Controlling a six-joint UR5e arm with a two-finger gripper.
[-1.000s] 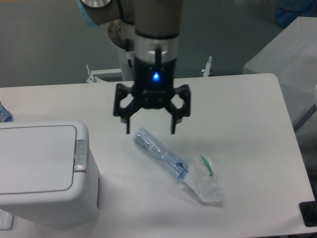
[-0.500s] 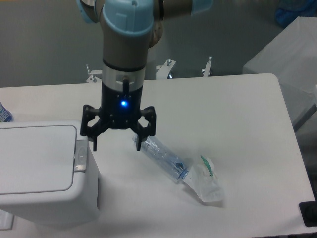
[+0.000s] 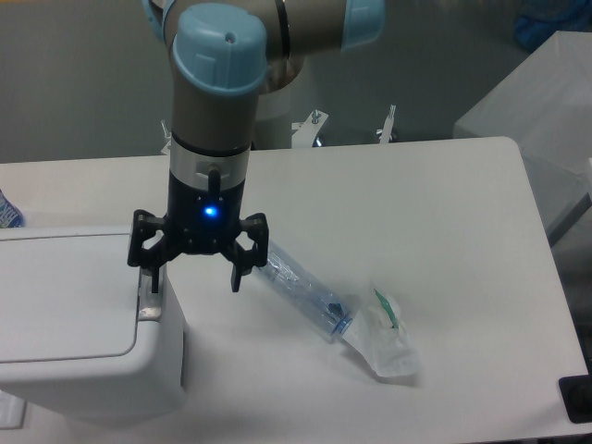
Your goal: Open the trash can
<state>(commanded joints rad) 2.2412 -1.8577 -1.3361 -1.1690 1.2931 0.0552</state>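
Your gripper [image 3: 193,280] has travelled left across the table since the earlier frames, from above the bottle to the trash can's right edge, and has come lower; nothing else has shifted.

Working left to right: the trash can [image 3: 79,324] sits at the lower-left corner of the table [image 3: 444,213], its flat lid down and still shut; the small grey latch [image 3: 148,302] lies along the lid's right rim, and your left finger [image 3: 151,277] hangs right over it, though you cannot tell whether it touches yet; the fingers are spread wide with nothing between them; the right finger hangs beyond the can's side, just beside the clear bottle [image 3: 301,289]; further right lies a crumpled plastic wrapper [image 3: 387,339] against the bottle's cap end.

Mind the risks: if the left finger lands beside the latch rather than on it, it will likely press on rigid lid and nothing opens; if you descend further, the right finger may clip the bottle and roll it.
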